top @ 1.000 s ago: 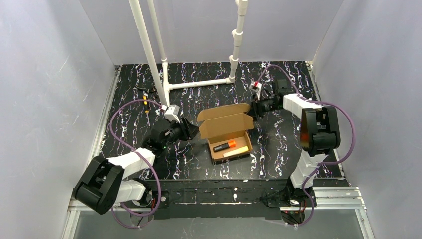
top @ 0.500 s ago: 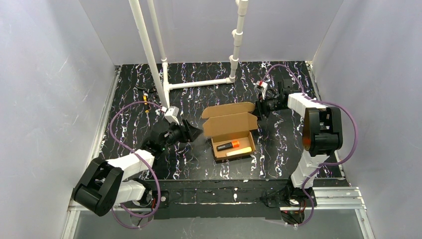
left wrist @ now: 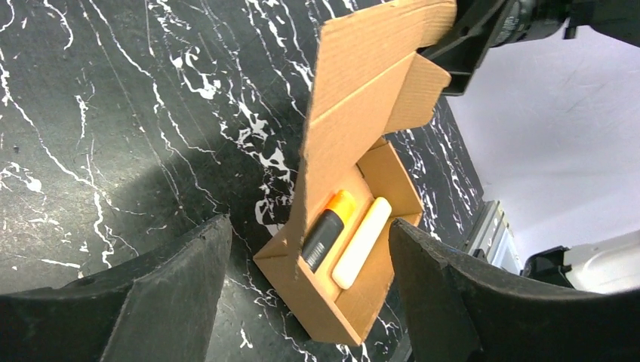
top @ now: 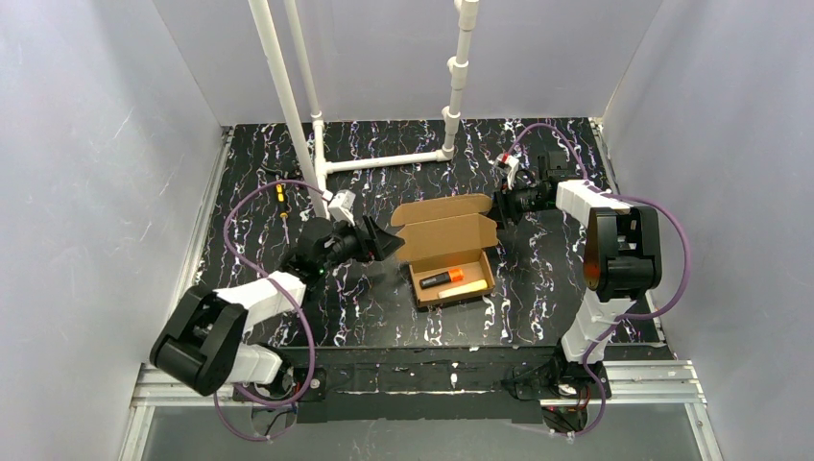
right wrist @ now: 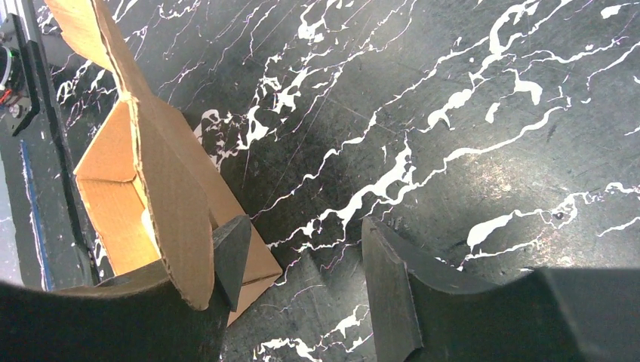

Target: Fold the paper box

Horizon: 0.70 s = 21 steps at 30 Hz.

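Nearest me, my left claw (top: 389,242) hangs low over the desk (top: 384,317), its jaws spread wide and holding nothing. It is aimed at the left side of the paper box (top: 446,240) and sits just beside it, not touching as far as I can tell. The box sits mid-desk with its tray open; a black-and-orange marker (left wrist: 328,230) and a pale stick (left wrist: 362,241) lie side by side in it. The lid (left wrist: 362,90) stands up from the far wall, its front flap and side ears loose. Beyond it, my right claw (top: 500,206) is at the lid's right end, jaws also spread. Bare desk shows in the gap, and one finger (right wrist: 232,253) is right against the lid's ear (touching or a hair off, I can't say). White pipes (top: 384,161) stand farther back.

Risks as I judge them:
- The carton looks light, so a one-sided push from either claw could skate it or turn it rather than fold it.
- If the lid comes down with its ears splayed, they may land outside the tray walls or crease.
- An ear tucked in could foul on the marker.
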Motion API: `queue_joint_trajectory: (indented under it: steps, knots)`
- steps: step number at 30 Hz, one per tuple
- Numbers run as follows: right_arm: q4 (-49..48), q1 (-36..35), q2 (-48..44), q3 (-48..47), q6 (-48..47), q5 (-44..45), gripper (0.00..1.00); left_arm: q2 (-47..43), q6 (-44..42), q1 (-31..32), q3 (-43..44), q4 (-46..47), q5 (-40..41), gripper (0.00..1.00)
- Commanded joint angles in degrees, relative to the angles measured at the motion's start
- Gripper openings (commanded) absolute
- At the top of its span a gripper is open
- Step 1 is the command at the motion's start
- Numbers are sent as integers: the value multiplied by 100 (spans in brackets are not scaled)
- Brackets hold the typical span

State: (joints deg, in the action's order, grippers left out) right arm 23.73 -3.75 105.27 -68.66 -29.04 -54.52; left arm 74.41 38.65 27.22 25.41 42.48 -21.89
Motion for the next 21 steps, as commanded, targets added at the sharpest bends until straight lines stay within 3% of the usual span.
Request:
queue_joint_trajectory:
  steps: [1, 9, 12, 18, 21]
  knots:
    - [-114, 41, -86, 7, 17, -118, 65, 368, 26, 34, 313, 50, 139, 71]
    - [-83, 41, -85, 2, -16, -179, 65, 894, 142, 126, 593, 50, -11, 33]
    - [18, 45, -71, -21, -135, -237, 65, 907, 85, 138, 582, 50, 1, 3]
    - [129, 192, -69, -67, -252, -226, 66, 63, -331, 135, 9, -47, 989, 0]
    - [168, 287, -64, -67, -296, -298, 66, -309, -622, 134, -236, -122, 1090, 0]
